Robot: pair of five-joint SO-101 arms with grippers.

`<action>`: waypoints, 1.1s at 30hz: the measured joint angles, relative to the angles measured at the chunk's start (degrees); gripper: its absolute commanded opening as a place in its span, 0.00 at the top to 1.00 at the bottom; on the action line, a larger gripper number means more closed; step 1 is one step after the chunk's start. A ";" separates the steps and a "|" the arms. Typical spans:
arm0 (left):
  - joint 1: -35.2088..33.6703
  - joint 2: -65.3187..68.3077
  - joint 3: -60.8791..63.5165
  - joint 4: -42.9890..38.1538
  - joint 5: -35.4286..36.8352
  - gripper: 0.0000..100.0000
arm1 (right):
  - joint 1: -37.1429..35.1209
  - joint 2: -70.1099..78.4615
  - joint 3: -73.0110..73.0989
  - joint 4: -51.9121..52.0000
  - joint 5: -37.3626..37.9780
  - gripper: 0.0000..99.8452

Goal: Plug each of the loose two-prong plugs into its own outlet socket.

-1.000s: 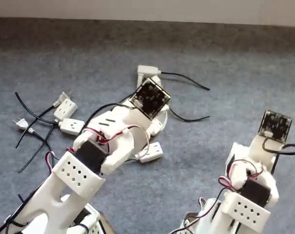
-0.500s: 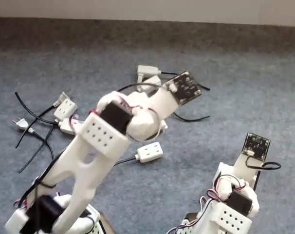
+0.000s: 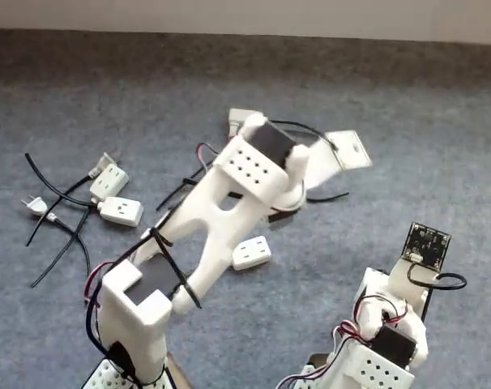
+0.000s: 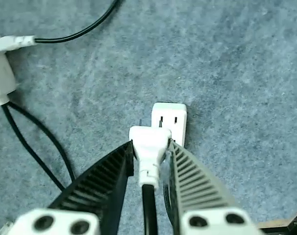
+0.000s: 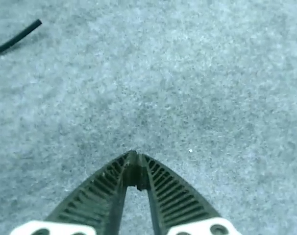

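Left wrist view is showing the left gripper (image 4: 150,145) closed partway on a white two-prong plug (image 4: 148,149). Its fingers are pressing the plug's two sides, and the plug's black cord (image 4: 148,205) is running back between them. The plug is sitting at the fingertips with its prongs pointing away from the gripper, toward a white outlet socket (image 4: 169,120) lying on the grey tabletop (image 4: 236,73) just beyond. One prong tip is showing over the socket's face at its left slot, the other to the left of the socket. The socket's right slot is showing uncovered, so the plug is not sitting in the socket. Whether the prongs are touching the socket I cannot tell.

Right wrist view is showing the right gripper (image 5: 134,161) with its fingers pressed together at the tips, holding nothing. It is hanging over bare tabletop, with a black cable end (image 5: 16,35) farther off.

In the high view the left arm (image 3: 229,194) is stretching across the middle of the tabletop. The right arm (image 3: 387,340) is sitting folded near the front edge. The same socket (image 3: 251,252) is lying just beside the left arm. Another socket (image 3: 120,211) and a loose plug (image 3: 36,206) are lying well apart from both arms.
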 measured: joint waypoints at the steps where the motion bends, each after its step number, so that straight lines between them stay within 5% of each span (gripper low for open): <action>1: 0.62 0.53 0.35 0.00 -0.26 0.99 | 0.00 0.00 0.00 0.00 0.00 0.99; 33: -3.16 9.41 2.11 0.00 -2.73 0.99 | 0.00 0.00 0.09 0.00 0.00 0.99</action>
